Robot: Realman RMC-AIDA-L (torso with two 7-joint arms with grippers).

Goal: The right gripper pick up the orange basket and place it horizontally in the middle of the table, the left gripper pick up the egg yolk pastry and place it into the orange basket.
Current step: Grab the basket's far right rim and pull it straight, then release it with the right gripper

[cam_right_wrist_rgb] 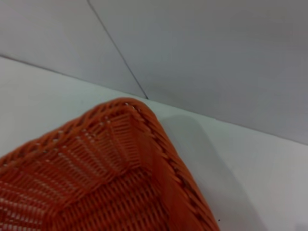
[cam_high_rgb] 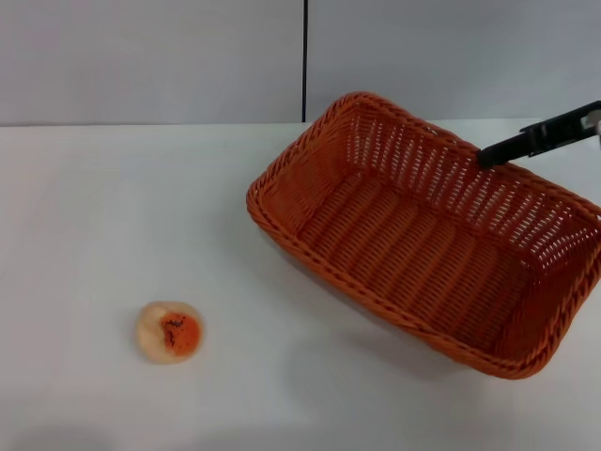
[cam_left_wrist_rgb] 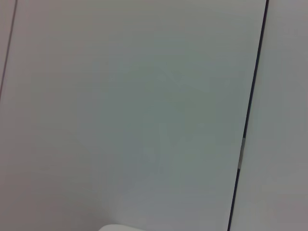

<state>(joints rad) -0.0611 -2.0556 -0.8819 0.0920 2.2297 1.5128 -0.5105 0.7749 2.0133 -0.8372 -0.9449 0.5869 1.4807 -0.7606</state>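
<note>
The orange basket (cam_high_rgb: 427, 240) lies at an angle on the right half of the white table (cam_high_rgb: 113, 216), casting a soft shadow toward the front as if raised off the surface. My right gripper (cam_high_rgb: 488, 154) comes in from the right edge. A slim black finger sits on the basket's far long rim, and the gripper is part open. One corner of the orange basket (cam_right_wrist_rgb: 96, 178) fills the right wrist view from close up. The egg yolk pastry (cam_high_rgb: 170, 331) rests alone at the front left of the table. My left gripper is out of view, and its wrist view shows only wall.
A grey wall with a vertical black seam (cam_high_rgb: 305, 61) runs behind the table's far edge. The same kind of black seam (cam_left_wrist_rgb: 248, 115) crosses the left wrist view. Bare tabletop separates the pastry from the basket.
</note>
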